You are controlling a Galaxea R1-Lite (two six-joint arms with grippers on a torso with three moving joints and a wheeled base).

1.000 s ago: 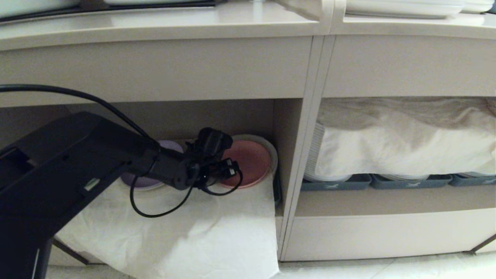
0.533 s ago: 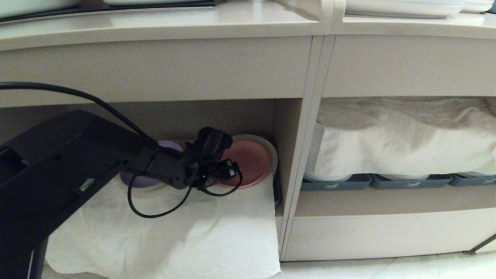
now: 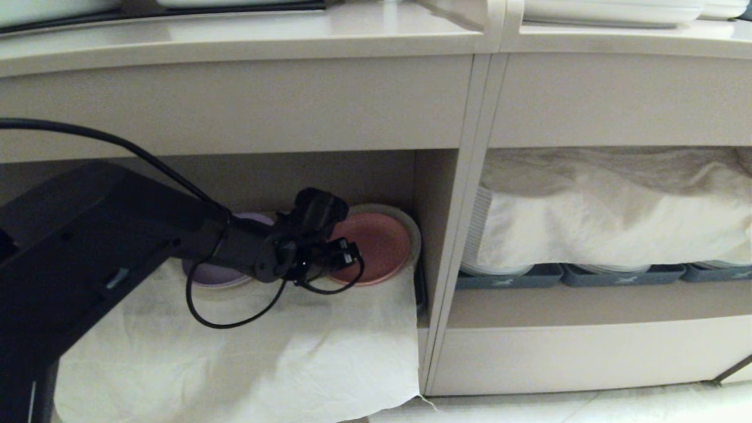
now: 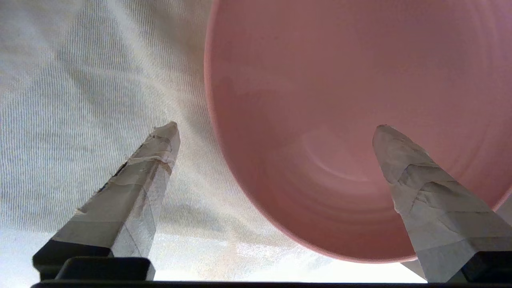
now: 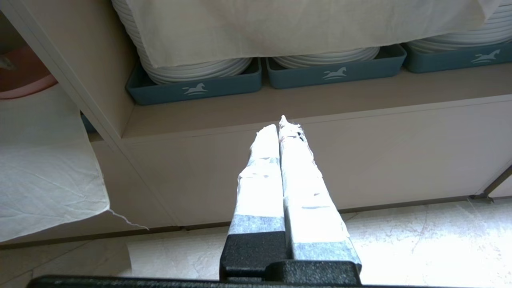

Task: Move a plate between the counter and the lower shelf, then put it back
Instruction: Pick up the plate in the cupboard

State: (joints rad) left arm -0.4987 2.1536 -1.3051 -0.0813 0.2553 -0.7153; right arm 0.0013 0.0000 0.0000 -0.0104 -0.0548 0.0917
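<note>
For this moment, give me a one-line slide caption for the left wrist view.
Left tool open over the white cloth, its taped tips straddling the near rim of the pink plate.

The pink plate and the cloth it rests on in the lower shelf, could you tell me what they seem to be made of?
The pink plate looks like matte plastic or melamine: even colour, soft dull sheen, though glazed ceramic is possible. The white cloth looks like thin woven fabric: a fine ribbed weave shows, and it drapes in soft creases.
</note>
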